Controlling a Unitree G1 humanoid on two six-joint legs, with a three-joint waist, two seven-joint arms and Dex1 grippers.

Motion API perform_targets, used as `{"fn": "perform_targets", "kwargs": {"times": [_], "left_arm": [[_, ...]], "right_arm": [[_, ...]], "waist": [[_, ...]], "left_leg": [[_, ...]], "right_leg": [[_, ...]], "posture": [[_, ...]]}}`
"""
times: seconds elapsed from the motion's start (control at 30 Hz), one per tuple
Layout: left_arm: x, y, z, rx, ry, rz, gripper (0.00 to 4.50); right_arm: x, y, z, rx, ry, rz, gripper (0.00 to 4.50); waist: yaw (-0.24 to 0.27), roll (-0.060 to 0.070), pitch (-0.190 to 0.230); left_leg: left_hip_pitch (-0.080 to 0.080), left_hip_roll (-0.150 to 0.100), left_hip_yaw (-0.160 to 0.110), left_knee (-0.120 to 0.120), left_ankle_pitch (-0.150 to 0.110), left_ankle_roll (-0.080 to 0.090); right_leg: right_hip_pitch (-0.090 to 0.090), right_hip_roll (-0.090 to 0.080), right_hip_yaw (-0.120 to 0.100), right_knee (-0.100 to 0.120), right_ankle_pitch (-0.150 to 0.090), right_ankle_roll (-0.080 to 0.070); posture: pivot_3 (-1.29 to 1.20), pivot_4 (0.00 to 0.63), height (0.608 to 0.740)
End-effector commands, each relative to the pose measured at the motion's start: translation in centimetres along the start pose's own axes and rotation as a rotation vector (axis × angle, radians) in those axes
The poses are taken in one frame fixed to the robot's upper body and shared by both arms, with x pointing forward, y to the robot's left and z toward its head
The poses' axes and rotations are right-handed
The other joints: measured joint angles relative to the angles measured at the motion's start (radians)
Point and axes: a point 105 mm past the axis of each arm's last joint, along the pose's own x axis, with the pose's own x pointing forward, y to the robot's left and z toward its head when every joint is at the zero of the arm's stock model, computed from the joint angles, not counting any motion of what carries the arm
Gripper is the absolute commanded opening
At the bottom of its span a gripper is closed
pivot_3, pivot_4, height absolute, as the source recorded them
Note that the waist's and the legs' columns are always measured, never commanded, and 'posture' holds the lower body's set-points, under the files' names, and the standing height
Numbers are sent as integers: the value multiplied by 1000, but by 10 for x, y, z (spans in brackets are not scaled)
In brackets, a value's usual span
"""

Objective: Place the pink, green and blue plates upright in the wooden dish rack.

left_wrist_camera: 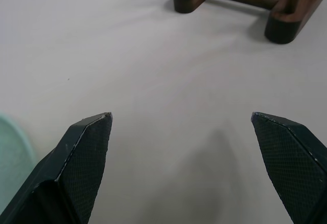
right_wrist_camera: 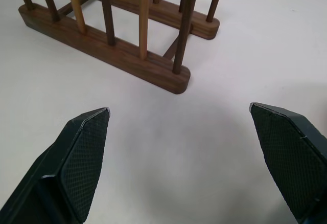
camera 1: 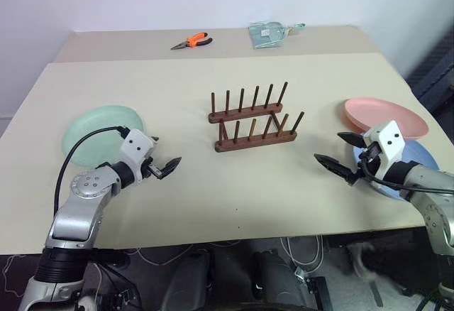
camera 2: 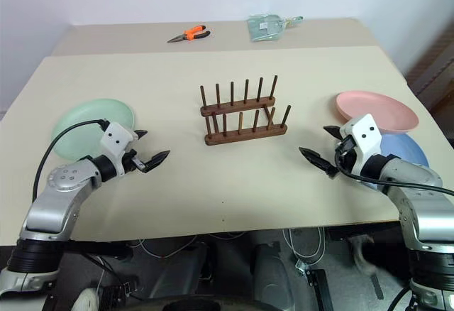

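Nearest, the left end effector (camera 1: 162,163) and right end effector (camera 1: 342,155) hover over the beige surface (camera 1: 213,197), fingers spread wide, both empty. The green plate (camera 1: 99,133) lies flat just behind the left end effector. The blue plate (camera 1: 420,160) lies under the right arm, with the pink plate (camera 1: 383,116) overlapping its far edge. The rack (camera 1: 252,123) stands empty between the two end effectors and a bit farther off. Far back lie orange pliers (camera 1: 191,40) and a clear bag (camera 1: 269,34).
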Motion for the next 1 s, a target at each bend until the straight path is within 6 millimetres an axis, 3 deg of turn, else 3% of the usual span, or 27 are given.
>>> {"fn": "perform_targets", "kwargs": {"times": [0.03, 0.2, 0.4, 0.57, 0.77, 0.87, 1.0], "left_arm": [[0, -1, 11, 31, -26, -7, 4471], [5, -3, 12, 37, -31, -28, 4471], [29, -35, 15, 77, -30, -260, 4471], [76, -57, 22, 138, -39, -384, 4471], [117, -75, 27, 138, -37, -461, 4471], [127, -83, 29, 137, -52, -487, 3702], [125, -94, 27, 150, -62, -554, 1750]], "right_arm": [[4, 0, 11, -48, -38, -12, 4488], [10, 0, 12, -63, -49, -17, 4488], [23, 19, 14, -52, -68, 36, 4488], [32, 40, 17, -72, -105, 20, 4488], [27, 58, 18, -63, -120, -30, 4488], [21, 60, 19, -66, -121, -67, 4500], [12, 59, 13, -70, -97, -104, 4500]], "waist": [[0, 0, 0], [2, 0, 0], [3, 0, 0], [5, 0, 0], [5, 0, 0], [6, 0, 0], [4, 0, -1]], "left_leg": [[0, 0, 0, 0, 0, 0], [0, 0, 0, 0, 0, 0], [0, 0, 0, 0, 0, 0], [0, 0, 0, 1, 1, 1], [-1, -1, 0, 1, 1, 1], [0, -1, 0, 1, 1, 1], [0, -1, 0, 2, 1, 2]], "right_leg": [[0, 0, 0, 0, 0, 0], [0, 0, 0, 0, 0, 0], [1, 0, 0, -1, 0, 0], [0, 0, 0, 0, 0, 0], [0, 1, -1, 0, 2, 4], [1, 0, -1, 0, 2, 4], [1, 1, -1, 0, 2, 4]], "posture": [[0, 150, 719], [0, 150, 719], [0, 150, 719], [0, 150, 719], [0, 150, 719], [0, 150, 719], [0, 150, 719]]}}
